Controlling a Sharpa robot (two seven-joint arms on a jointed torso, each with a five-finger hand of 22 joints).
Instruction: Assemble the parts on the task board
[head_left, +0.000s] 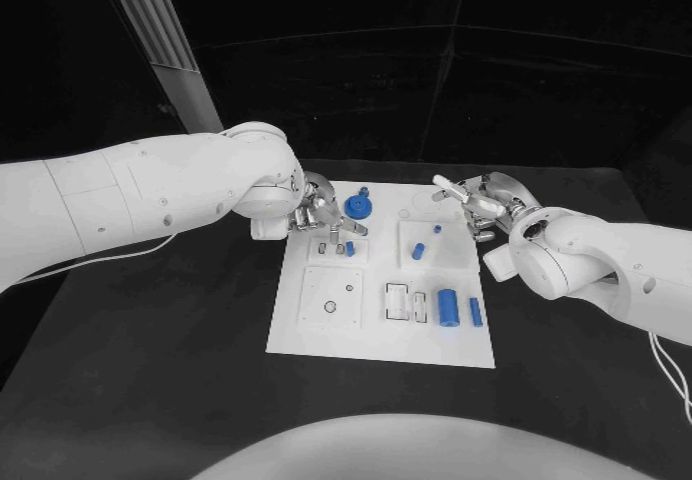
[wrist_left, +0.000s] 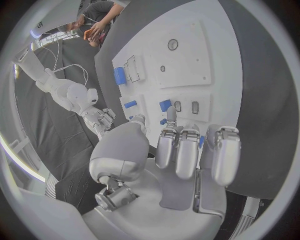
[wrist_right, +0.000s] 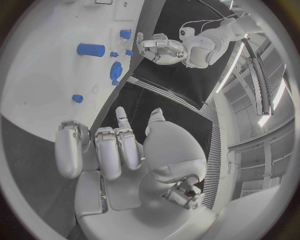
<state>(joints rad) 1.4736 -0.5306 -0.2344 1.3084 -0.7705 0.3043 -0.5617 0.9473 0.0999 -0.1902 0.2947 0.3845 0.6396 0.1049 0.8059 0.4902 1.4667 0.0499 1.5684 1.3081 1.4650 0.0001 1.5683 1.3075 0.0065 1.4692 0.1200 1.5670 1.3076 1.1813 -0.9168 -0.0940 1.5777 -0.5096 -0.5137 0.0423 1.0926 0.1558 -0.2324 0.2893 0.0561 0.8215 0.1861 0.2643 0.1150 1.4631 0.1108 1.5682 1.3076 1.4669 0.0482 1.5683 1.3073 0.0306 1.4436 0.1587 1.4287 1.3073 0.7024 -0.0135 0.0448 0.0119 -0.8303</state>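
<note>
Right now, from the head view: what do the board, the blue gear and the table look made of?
Task board: white, matte, flat with cut recesses; likely plastic, could be painted metal.
Blue gear: uniform blue, dull sheen, moulded or printed plastic by the look.
Table: black, matte, no glare; material unclear, perhaps a mat or coated top.

Left hand covers task board corner; blue part half hidden under its fingers; grip unclear.

your left hand and right hand are both hovering with fingers apart, holding nothing.
</note>
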